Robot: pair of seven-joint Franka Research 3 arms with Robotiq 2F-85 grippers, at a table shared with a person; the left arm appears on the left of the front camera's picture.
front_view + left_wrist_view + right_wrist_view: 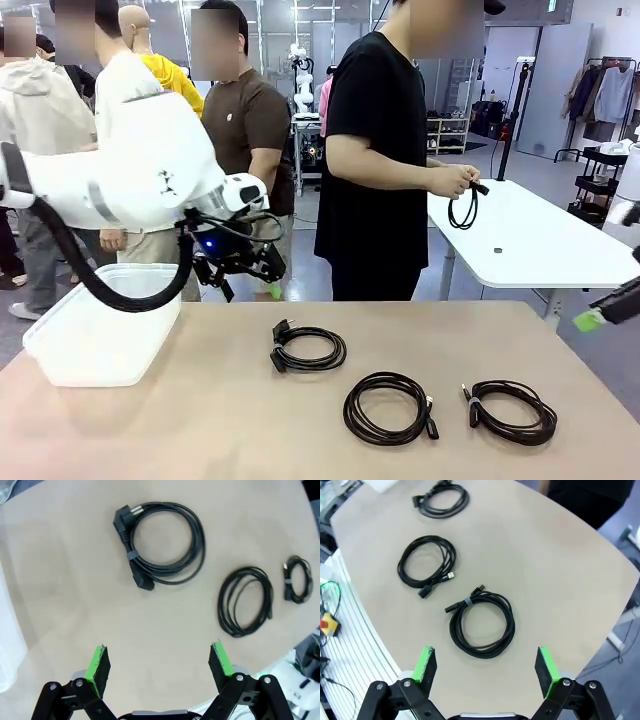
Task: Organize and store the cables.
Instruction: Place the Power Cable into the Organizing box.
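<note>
On the tan table: three coiled cables in a row, both pincers released.
Left gripper hung above bare tabletop with jaws apart, gripping nothing; the power-plug cable lay ahead of it, well clear of the fingertips. Right gripper, jaws likewise apart, hovered near the table's edge, the tied cable just beyond its pads, not touching. White bin stood left of the row. A person's hand held a fourth cable.
</note>
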